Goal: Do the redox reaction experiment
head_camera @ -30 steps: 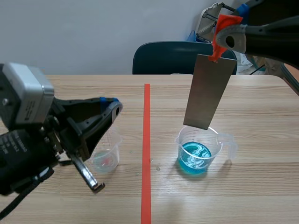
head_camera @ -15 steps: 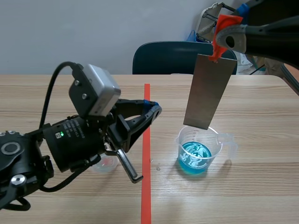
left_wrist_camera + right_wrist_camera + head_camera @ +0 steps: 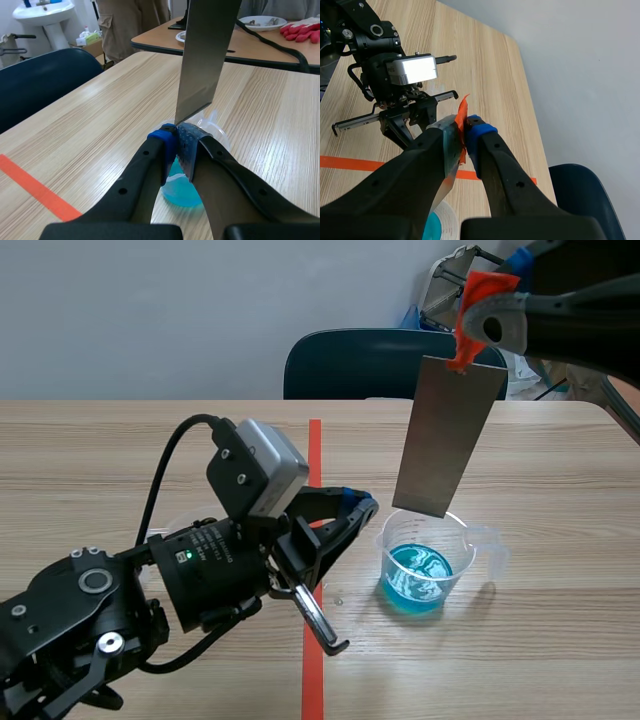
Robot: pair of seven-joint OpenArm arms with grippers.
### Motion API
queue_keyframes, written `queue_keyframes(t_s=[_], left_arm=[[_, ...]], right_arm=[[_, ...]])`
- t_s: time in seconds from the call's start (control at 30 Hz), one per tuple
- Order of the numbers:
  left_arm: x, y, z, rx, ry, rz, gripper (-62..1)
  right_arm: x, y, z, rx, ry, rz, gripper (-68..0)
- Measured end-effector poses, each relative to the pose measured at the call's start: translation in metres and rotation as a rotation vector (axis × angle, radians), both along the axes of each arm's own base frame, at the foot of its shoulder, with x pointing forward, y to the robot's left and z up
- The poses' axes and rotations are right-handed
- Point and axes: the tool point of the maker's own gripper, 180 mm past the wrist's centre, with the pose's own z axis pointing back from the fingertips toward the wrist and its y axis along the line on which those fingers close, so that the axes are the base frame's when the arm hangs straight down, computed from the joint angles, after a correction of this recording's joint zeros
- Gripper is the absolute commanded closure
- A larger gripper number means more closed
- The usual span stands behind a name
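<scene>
A clear beaker (image 3: 425, 562) of blue liquid stands right of the tape line. Over it hangs a grey metal plate (image 3: 446, 435), its lower edge just above the rim. My right gripper (image 3: 468, 338) is shut on the plate's orange top tab (image 3: 463, 126). My left gripper (image 3: 356, 506) is shut on nothing, its tips close to the beaker's left rim. In the left wrist view the shut fingertips (image 3: 165, 142) sit right in front of the beaker (image 3: 209, 124), under the plate (image 3: 202, 55). The right wrist view looks down on the left arm (image 3: 402, 82) and the beaker (image 3: 439, 223).
An orange-red tape line (image 3: 314, 455) runs down the table's middle. A small clear cup (image 3: 172, 528) is mostly hidden behind the left arm. A dark blue chair (image 3: 365, 362) stands at the far edge. Another table (image 3: 260, 42) with a dish and red gloves lies beyond.
My left arm has swung right, from over the small cup across the tape line to the blue beaker's side. The right gripper and the plate have stayed still.
</scene>
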Motion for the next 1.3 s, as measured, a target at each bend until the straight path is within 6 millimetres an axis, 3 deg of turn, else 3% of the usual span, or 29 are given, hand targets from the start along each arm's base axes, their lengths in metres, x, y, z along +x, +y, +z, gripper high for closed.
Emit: queue_keyframes(t_s=[0.93,1.1,1.3], left_arm=[[0.0,-0.002,0.002,-0.011,-0.001,0.001,-2.7],[-0.004,0.007,0.002,-0.017,-0.02,-0.004,-2.7],[-0.01,0.036,-0.007,0.015,-0.004,0.041,-2.7]], right_arm=[[0.0,0.0,0.0,0.0,0.0,0.0,-0.6],[0.0,0.0,0.0,0.0,0.0,0.0,-0.6],[0.0,0.0,0.0,0.0,0.0,0.0,-0.6]])
